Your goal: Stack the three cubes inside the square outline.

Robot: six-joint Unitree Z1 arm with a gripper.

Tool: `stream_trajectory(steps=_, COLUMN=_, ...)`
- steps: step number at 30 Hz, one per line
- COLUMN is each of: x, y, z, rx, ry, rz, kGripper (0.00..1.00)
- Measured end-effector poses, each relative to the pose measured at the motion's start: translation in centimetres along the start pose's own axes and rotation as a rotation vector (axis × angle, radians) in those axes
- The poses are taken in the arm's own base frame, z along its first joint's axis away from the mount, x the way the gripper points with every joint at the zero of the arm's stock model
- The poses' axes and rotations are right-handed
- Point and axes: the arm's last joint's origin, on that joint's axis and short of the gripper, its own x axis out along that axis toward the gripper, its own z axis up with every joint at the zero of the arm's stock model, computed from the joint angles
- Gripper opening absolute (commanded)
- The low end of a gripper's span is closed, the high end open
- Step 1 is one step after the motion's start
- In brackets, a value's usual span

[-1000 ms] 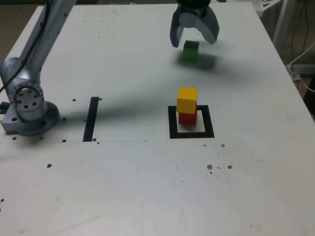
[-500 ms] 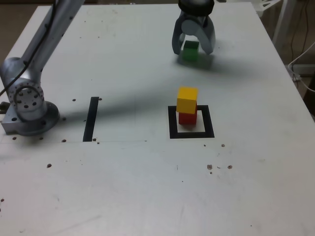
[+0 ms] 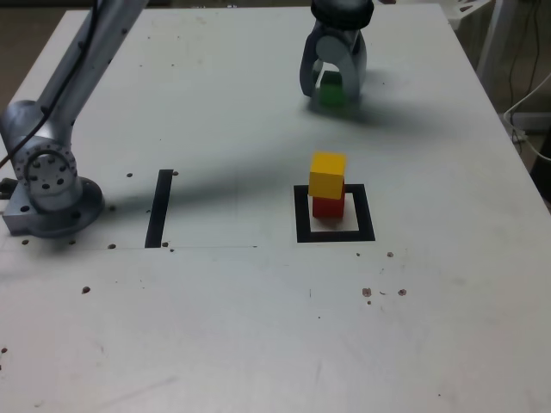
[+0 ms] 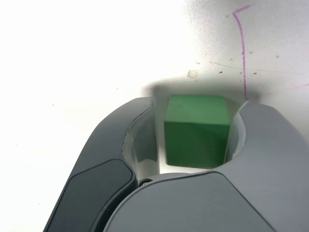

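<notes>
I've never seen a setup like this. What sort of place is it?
Probably a robotics lab: an arm bolted to a white table, coloured cubes, and a black tape square marking a target.

My exterior view is evenly lit but soft and grainy; the white matte table [image 3: 258,327] reads greyish. The grey metal arm [image 3: 77,69] casts a long diffuse shadow across it toward the exterior view's right. In my wrist view the tabletop blows out to near-pure white, while the small green matte cube [image 4: 195,130] sits shaded and slightly blurred.
</notes>
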Motion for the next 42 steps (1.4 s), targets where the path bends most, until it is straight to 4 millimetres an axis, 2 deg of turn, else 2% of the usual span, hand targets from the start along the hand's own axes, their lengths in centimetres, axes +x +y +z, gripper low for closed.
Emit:
stream_trajectory(steps=12, x=-0.3, y=-0.8, z=0.2, rx=0.001, ry=0.010, rz=0.005, kGripper=0.28)
stream_trajectory(steps=16, x=-2.3, y=-2.7, z=-0.3, rx=-0.009, ry=0.001, rz=0.030, kGripper=0.28)
stream_trajectory(steps=23, x=-8.0, y=-8.3, z=-1.6, rx=-0.013, ry=-0.066, rz=0.061, kGripper=0.28)
stream_trajectory(steps=27, x=-10.5, y=-11.8, z=-2.0, rx=-0.005, ry=-0.081, rz=0.074, kGripper=0.28)
stream_trajectory(steps=33, x=-12.6, y=-17.5, z=-2.7, rx=0.006, ry=-0.093, rz=0.086, kGripper=0.28)
stream_trajectory(steps=38, x=-13.6, y=-21.7, z=-3.1, rx=0.005, ry=-0.118, rz=0.090, kGripper=0.28)
stream_trajectory(steps=42, x=-14.1, y=-24.1, z=-3.2, rx=0.003, ry=-0.137, rz=0.080, kGripper=0.28)
